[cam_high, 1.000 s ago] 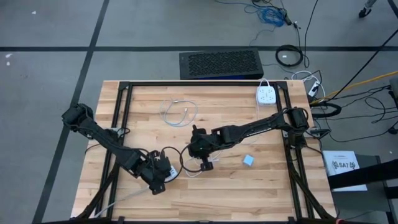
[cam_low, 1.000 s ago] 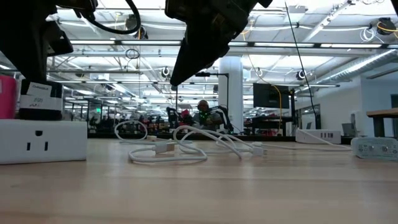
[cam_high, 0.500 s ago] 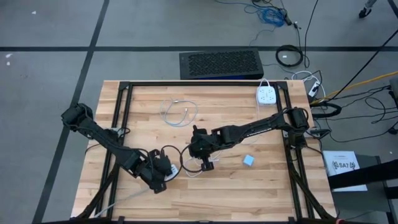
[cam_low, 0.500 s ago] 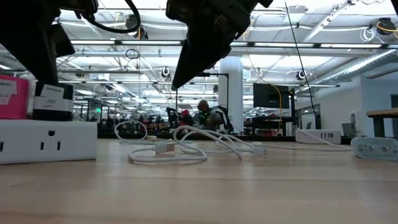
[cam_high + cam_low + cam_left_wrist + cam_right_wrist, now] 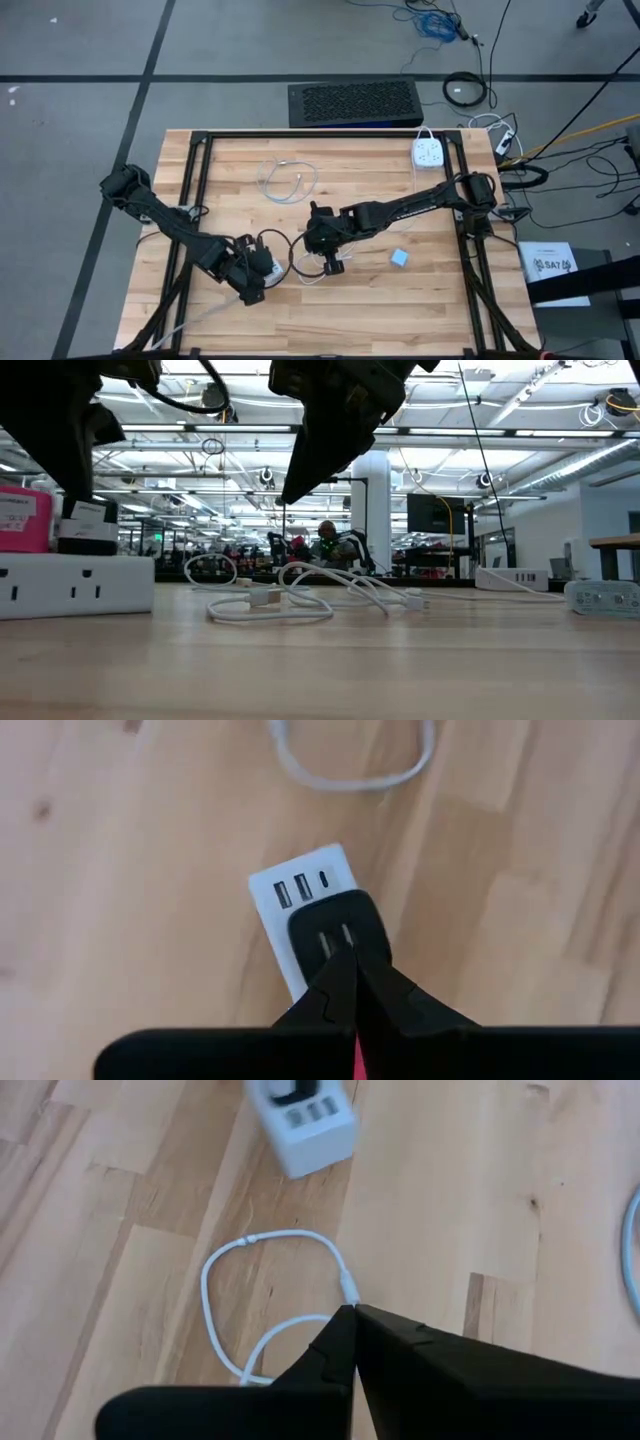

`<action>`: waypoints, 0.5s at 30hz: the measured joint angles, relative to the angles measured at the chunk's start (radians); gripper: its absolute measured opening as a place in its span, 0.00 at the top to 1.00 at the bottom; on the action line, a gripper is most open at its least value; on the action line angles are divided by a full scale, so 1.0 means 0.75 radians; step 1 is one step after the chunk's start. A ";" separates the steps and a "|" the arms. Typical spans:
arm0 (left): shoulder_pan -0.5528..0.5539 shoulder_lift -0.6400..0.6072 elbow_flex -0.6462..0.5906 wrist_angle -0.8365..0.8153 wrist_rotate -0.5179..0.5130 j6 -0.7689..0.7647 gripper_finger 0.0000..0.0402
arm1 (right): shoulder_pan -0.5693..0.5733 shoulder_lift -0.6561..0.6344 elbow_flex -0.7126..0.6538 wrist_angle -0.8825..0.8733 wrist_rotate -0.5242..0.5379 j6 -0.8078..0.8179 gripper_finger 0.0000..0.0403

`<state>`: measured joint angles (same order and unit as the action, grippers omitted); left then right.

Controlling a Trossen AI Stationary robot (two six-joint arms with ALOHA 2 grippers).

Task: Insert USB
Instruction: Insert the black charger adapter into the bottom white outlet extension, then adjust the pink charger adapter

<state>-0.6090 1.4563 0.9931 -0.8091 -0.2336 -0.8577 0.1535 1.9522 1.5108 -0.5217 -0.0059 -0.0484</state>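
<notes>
1. left gripper (image 5: 346, 960) is clenched, grasping nothing, fingertips meeting right over the black plug seated on the white power strip (image 5: 300, 900).
2. right gripper (image 5: 351, 1317) is clenched and empty, tips just above the white usb cable (image 5: 262, 1245) loop, with the strip beyond it.

Closed left end effector (image 5: 345, 982), white power strip (image 5: 300, 910), cable (image 5: 350, 775)

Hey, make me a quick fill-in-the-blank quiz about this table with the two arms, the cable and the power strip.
1. Both pincers are ____.
2. The left pincer hovers over the white ____.
3. The right pincer is above a white ____.
4. The tabletop is made of ____.

Answers: shut; power strip; cable; wood
</notes>
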 joint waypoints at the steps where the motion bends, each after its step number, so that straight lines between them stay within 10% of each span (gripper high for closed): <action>1: -0.001 -0.007 0.016 -0.034 0.012 0.000 1.00 | 0.000 0.000 0.000 -0.001 0.000 0.000 1.00; 15: -0.089 -0.022 0.206 -0.401 0.206 -0.169 1.00 | 0.000 0.000 0.000 -0.011 0.000 0.004 1.00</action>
<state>-0.6757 1.4396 1.1474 -1.1097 -0.0793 -0.9841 0.1532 1.9522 1.5108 -0.5301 -0.0059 -0.0452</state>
